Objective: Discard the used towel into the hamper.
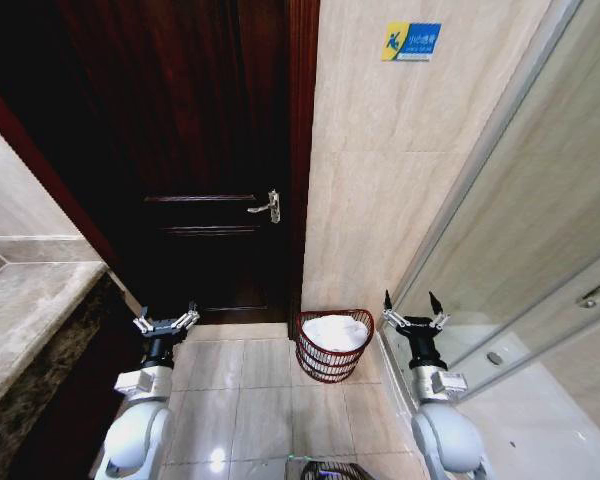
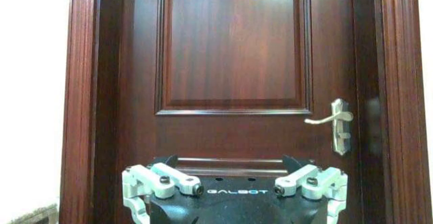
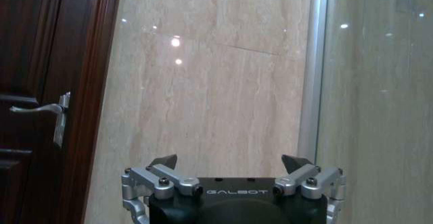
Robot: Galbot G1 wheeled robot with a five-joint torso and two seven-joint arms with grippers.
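Note:
The hamper (image 1: 333, 346), a small round dark red-brown openwork basket, stands on the tiled floor against the wall beside the door. A white towel (image 1: 336, 331) lies bunched inside it. My left gripper (image 1: 166, 320) is held up on the left, open and empty, pointing at the door. My right gripper (image 1: 412, 311) is raised just right of the hamper, open and empty. In the left wrist view the left gripper (image 2: 232, 164) faces the door panel; in the right wrist view the right gripper (image 3: 232, 162) faces the beige wall.
A dark wooden door (image 1: 200, 160) with a metal handle (image 1: 267, 208) is shut ahead. A stone counter (image 1: 25, 320) runs along the left. A glass shower partition (image 1: 540, 260) stands at the right. Tiled floor (image 1: 250, 400) lies between my arms.

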